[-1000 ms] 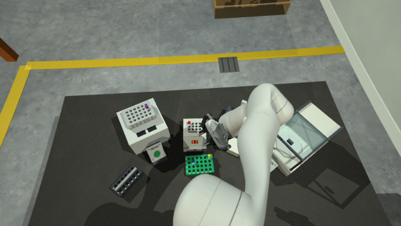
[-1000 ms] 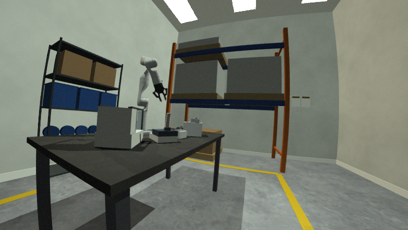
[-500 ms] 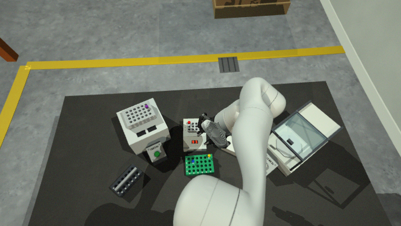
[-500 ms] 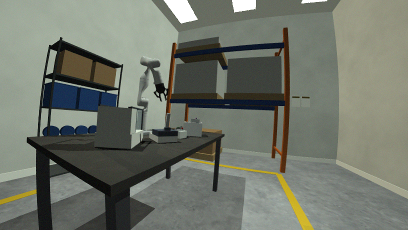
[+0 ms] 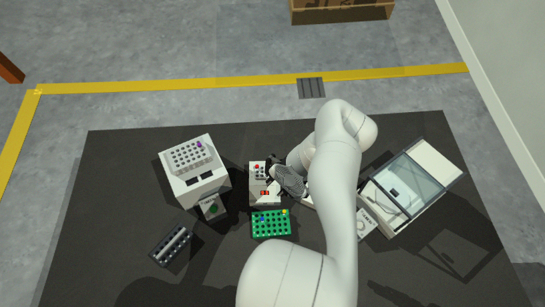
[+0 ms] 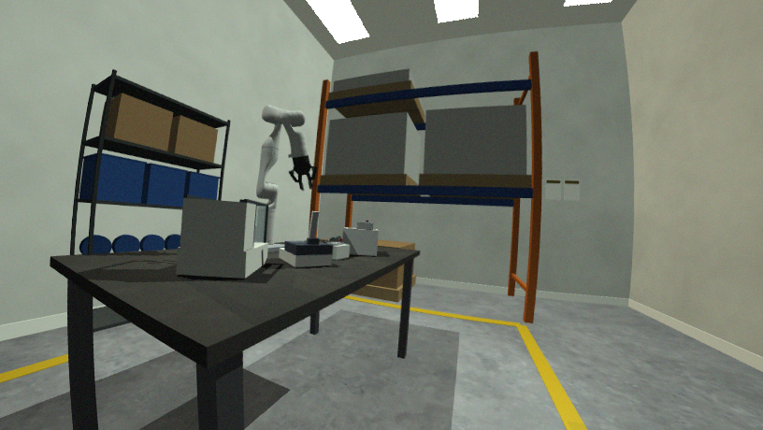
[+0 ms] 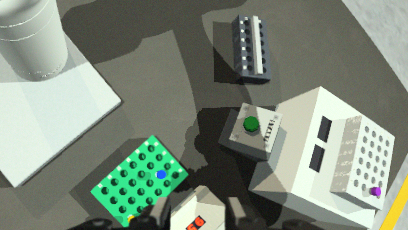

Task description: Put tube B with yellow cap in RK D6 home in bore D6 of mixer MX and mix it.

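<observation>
Tube B's yellow cap [image 5: 284, 211] [image 7: 131, 218] stands in a corner well of the green rack RK [image 5: 286, 225] [image 7: 106, 186]. A blue-capped tube [image 5: 262, 219] [image 7: 161, 174] stands in the same rack. The mixer MX [image 5: 194, 183] [image 7: 295, 165] is a white box with a grey bored block on top. A purple-capped tube [image 5: 198, 144] [image 7: 376, 191] sits in one corner bore. Its green START key [image 5: 214, 208] [image 7: 250, 123] is on the sloping front. My gripper [image 5: 271, 159] [image 6: 301, 181] [image 7: 197, 213] hangs high above the bench over the dry block, partly open and empty.
The dry block DB [image 5: 261, 190] [image 7: 192, 212] with a red-capped tube [image 5: 256, 166] stands right of the mixer. The dark magnet block MG [image 5: 171, 244] [image 7: 251, 47] lies at the front left. The glass-walled balance [image 5: 412, 183] [image 6: 213, 237] is on the right. My arm hides the spectrophotometer in the overhead view.
</observation>
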Robot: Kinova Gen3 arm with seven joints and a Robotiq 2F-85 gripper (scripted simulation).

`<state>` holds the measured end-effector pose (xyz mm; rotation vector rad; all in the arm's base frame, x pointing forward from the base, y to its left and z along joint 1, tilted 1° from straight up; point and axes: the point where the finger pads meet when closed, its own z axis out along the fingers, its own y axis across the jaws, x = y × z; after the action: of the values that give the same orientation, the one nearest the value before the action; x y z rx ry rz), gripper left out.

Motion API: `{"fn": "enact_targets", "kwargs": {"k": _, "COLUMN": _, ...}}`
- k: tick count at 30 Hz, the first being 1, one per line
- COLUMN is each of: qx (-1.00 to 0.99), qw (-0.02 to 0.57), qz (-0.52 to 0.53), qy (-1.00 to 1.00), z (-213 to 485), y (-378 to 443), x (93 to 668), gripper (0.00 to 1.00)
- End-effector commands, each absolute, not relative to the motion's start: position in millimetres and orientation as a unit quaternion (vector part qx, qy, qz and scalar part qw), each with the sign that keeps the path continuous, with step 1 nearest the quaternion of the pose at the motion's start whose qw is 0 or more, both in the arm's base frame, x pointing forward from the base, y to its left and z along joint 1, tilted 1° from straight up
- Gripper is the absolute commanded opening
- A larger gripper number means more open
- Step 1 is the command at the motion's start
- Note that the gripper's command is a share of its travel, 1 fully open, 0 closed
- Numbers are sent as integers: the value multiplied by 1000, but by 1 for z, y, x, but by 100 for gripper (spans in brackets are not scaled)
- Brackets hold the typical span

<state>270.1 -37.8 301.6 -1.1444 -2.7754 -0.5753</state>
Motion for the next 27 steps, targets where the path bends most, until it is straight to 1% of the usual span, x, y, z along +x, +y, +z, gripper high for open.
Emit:
{"fn": "enact_targets", "kwargs": {"k": 1, "qx": -364, "qw": 41, "qz": -183, "qy": -912, "z": 302, "y": -37, "x": 271, "gripper": 42}}
{"fn": "enact_targets", "kwargs": {"k": 27, "qx": -274, "qw": 32, "qz": -135, "qy": -952, "z": 300, "y": -31, "x": 273, "gripper": 42}}
